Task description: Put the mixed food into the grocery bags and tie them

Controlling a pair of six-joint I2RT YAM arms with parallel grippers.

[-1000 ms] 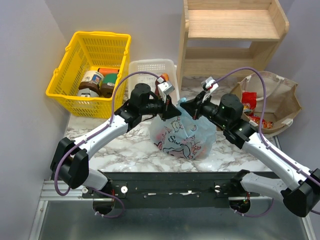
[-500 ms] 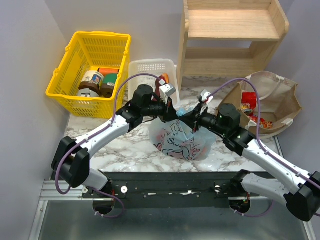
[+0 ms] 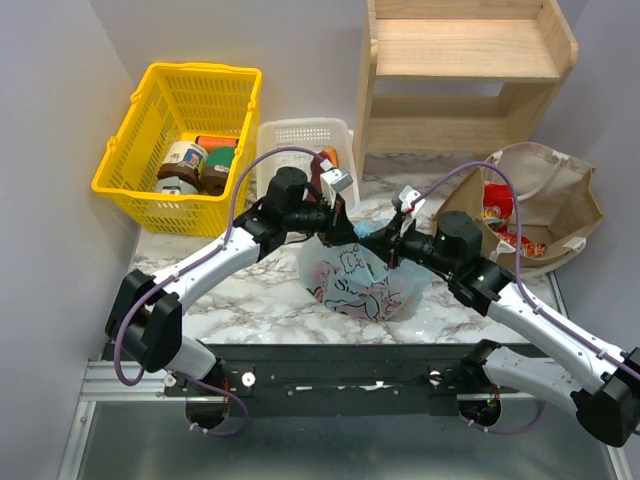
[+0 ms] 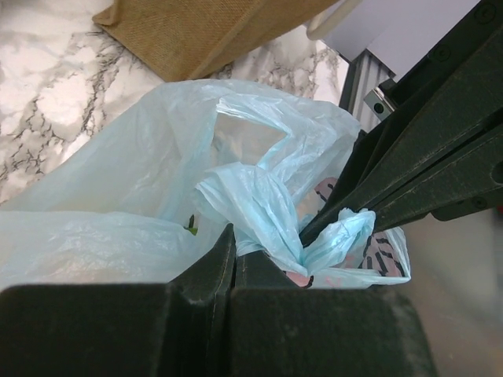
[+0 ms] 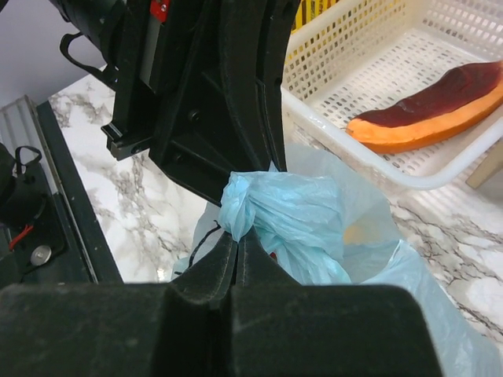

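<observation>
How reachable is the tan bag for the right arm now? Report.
Probably not yet: the right claw is shut on a twisted handle of the light-blue bag. Once released, the tan bag lies beside that arm, nothing between.

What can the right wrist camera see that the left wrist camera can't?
Only the right wrist camera sees the white tray with the purple-and-orange wedge lying in it. Only the left wrist camera sees the brown bag on the table behind. Both see the blue bag and the marble table. In each view, that arm's own tool is shut on a bunched bit of the blue bag: the right tool in one and the left tool in the other, with the other arm close by.
</observation>
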